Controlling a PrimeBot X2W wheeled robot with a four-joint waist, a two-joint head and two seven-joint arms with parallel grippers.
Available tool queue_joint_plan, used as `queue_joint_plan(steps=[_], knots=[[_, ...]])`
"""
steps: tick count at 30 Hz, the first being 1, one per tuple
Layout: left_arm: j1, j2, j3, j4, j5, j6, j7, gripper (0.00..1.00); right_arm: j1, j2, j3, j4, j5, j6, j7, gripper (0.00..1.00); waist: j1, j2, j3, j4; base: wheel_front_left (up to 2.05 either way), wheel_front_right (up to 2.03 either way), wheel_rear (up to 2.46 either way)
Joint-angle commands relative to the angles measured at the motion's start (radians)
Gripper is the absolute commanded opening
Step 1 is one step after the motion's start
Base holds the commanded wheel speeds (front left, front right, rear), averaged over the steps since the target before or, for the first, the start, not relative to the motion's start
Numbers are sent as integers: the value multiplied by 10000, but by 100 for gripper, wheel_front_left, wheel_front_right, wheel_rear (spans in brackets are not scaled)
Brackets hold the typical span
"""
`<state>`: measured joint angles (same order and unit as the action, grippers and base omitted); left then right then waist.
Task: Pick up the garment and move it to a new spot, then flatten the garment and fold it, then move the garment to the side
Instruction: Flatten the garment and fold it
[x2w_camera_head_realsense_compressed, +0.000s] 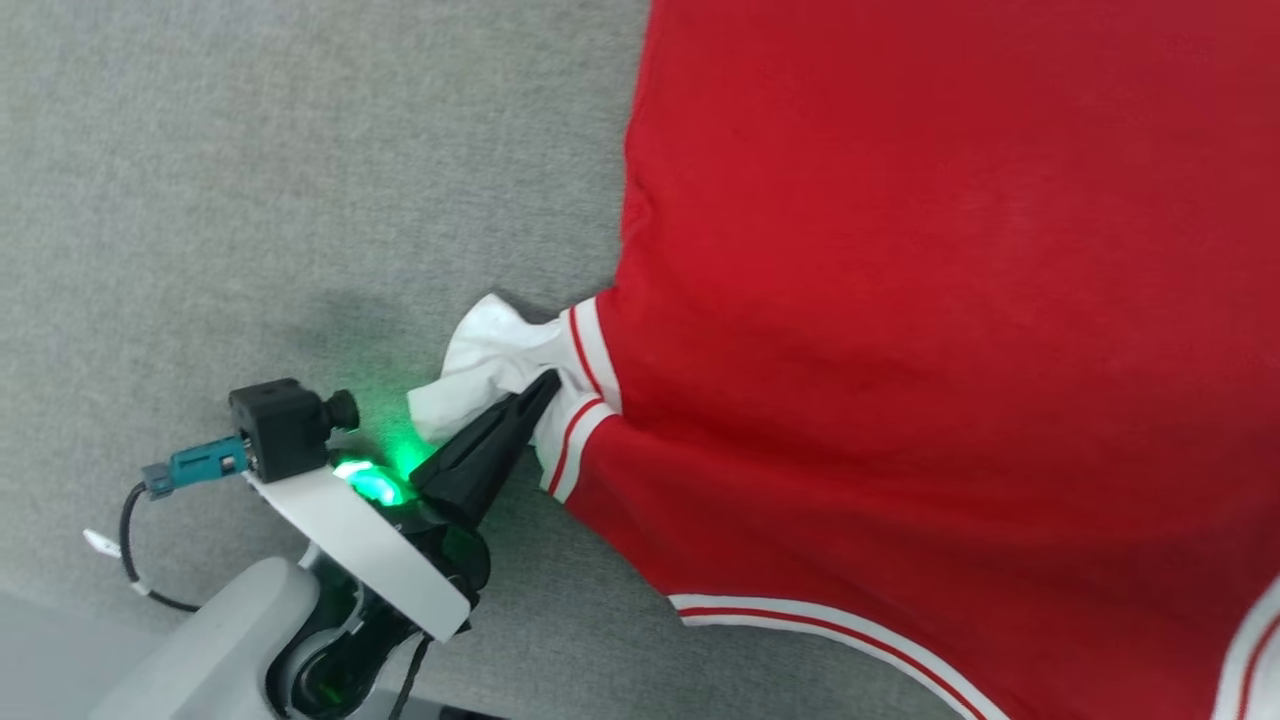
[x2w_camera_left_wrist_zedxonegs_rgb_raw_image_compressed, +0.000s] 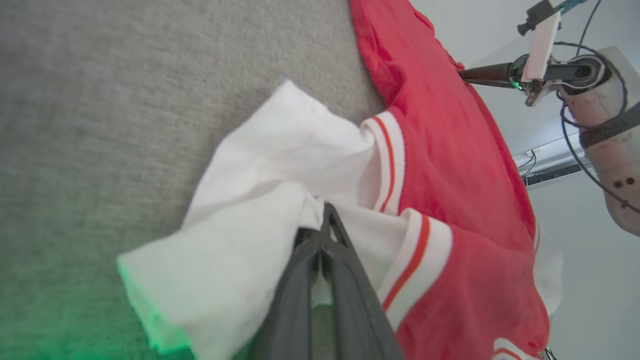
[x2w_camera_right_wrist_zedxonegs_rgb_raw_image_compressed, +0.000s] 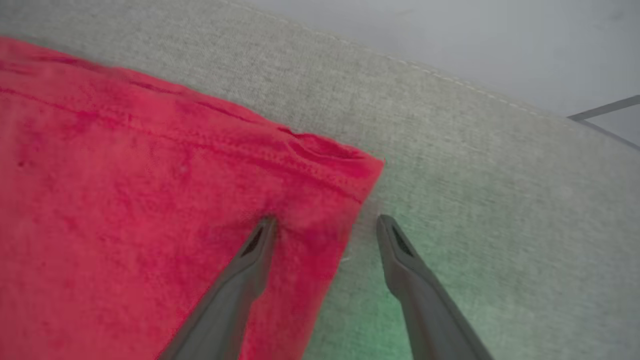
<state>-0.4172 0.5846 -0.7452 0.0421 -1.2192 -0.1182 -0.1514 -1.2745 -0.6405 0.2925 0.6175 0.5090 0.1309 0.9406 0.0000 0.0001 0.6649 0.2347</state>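
At the garment's (x2w_camera_head_realsense_compressed: 900, 300) white sleeve end, the left gripper (x2w_camera_head_realsense_compressed: 547, 383) is pinched tight on bunched white cloth beside the striped trim. Across from it, the right gripper (x2w_camera_right_wrist_zedxonegs_rgb_raw_image_compressed: 326, 220) stands spread wide, one finger over a red hemmed corner, the other over the grey cloth surface (x2w_camera_head_realsense_compressed: 300, 200). The red body lies spread on that surface.

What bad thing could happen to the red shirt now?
The left gripper pinches just the bunched white sleeve, so the garment might slip free or stay crumpled if pulled. The right gripper stands open at the red corner; closing there might catch very little cloth.
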Motion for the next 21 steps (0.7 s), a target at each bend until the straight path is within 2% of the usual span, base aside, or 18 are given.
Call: queue_joint_plan(steps=[1, 5, 12, 13, 14, 15, 16, 21], knots=[[-36, -168, -131, 871, 49, 189, 121, 0, -79, 34, 48, 155, -42, -3, 116, 100, 0, -1, 181, 177, 0, 0, 0], [-197, -336, -256, 1123, 52, 121, 75, 0, -192, 227, 398, 772, -107, -3, 632, 100, 0, -1, 368, 300, 0, 0, 0], [-450, -524, -444, 1464, 17, 48, 28, 0, 32, 252, 1046, 1172, 157, 9, 904, 100, 0, -1, 557, 356, 0, 0, 0], [-485, -529, -458, 1488, -7, 47, 20, 0, 74, 223, 1126, 1239, 182, 9, 999, 91, 0, -1, 571, 362, 0, 0, 0], [-528, -527, -474, 1518, -34, 38, 7, 0, 118, 180, 1244, 1245, 193, 9, 1099, 45, 0, -1, 588, 364, 0, 0, 0], [-570, -522, -486, 1538, -60, 37, -13, 0, 133, 107, 1335, 1238, 205, 9, 1163, 19, 0, -1, 604, 368, 0, 0, 0], [-612, -518, -507, 1553, -87, 33, -29, 0, 123, 24, 1375, 1249, 235, 9, 1186, 0, 0, -1, 621, 374, 0, 0, 0], [-754, -482, -600, 1586, -197, 28, -102, 0, 3, -121, 1449, 1295, 378, -6, 1061, 0, 0, -1, 712, 354, 0, 0, 0]])
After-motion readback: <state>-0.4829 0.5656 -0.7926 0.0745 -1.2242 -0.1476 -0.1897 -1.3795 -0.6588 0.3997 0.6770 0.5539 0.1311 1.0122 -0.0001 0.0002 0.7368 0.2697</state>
